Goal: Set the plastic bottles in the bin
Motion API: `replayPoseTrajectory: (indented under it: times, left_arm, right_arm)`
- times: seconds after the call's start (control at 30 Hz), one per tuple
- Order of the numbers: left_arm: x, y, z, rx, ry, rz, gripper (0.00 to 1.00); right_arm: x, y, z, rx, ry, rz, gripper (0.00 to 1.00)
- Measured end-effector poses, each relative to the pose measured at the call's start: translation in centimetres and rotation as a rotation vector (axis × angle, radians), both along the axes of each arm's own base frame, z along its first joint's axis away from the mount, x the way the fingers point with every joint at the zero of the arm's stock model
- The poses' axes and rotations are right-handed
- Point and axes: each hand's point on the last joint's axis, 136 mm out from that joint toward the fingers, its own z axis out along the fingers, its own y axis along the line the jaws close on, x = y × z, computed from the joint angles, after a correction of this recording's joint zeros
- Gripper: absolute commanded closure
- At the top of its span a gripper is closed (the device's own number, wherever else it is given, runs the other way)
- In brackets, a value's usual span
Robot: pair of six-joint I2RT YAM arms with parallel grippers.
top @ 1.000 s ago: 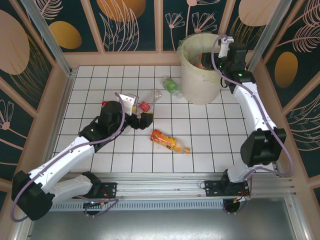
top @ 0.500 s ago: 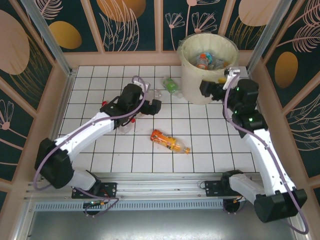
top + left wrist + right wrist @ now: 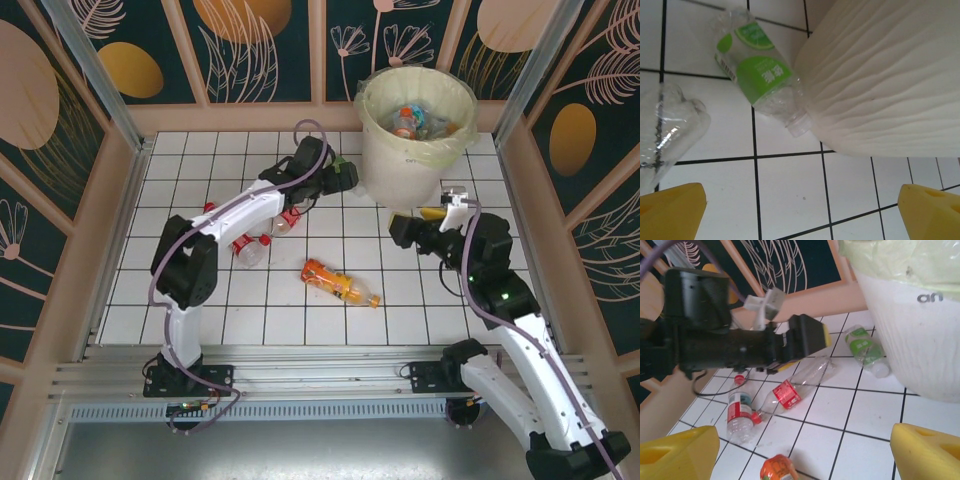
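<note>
Left gripper (image 3: 801, 212), jaws wide and empty, hangs above the green bottle (image 3: 762, 80) lying neck-first against the bin (image 3: 880, 75) — straddle its label crosswise, clear of the wall, then close gently; right gripper (image 3: 805, 450) likewise spread, holding nothing.

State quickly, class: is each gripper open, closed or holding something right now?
Left gripper: open, empty.
Right gripper: open, empty.

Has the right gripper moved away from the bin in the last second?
Yes. The right gripper has pulled back from above the bin toward the near edge of the table, and is now in front of the bin's wall.
</note>
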Motion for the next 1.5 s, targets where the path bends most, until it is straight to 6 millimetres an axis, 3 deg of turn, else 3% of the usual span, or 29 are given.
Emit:
replayPoseTrajectory:
  times: [0.1,0.33,0.6,0.8,1.0,1.17,1.4,1.5]
  left_arm:
    - [-0.3,0.0,-1.2,0.003,0.026,-0.002,0.01]
    - [-2.2,1.6,-1.4,0.030,0.012,-0.022,0.01]
    - [-2.8,1.9,-1.4,0.026,0.021,-0.021,0.02]
    - [-6.8,4.9,-4.7,0.021,0.168,0.064,0.02]
    - [-9.9,6.5,-6.8,0.068,0.227,0.083,0.01]
    - [-9.9,7.0,-6.6,0.174,0.174,0.012,0.07]
    - [-7.2,7.5,-2.5,0.387,-0.009,-0.108,0.09]
    - [-6.6,8.2,-2.6,0.503,-0.047,-0.164,0.07]
  right_arm:
    - [-0.3,0.4,-0.9,-0.003,0.023,0.026,0.11]
    - [0.1,1.0,-3.6,-0.024,0.097,0.051,0.12]
    - [0.2,1.5,-4.2,-0.037,0.117,0.071,0.12]
    - [-0.2,1.7,-4.6,-0.044,0.134,0.080,0.12]
    - [-0.3,1.6,-4.5,-0.043,0.131,0.080,0.12]
    - [-0.3,1.7,-4.5,-0.043,0.130,0.082,0.12]
    - [-0.6,1.6,-4.6,-0.045,0.134,0.085,0.11]
    - [-0.6,1.6,-4.5,-0.044,0.132,0.085,0.12]
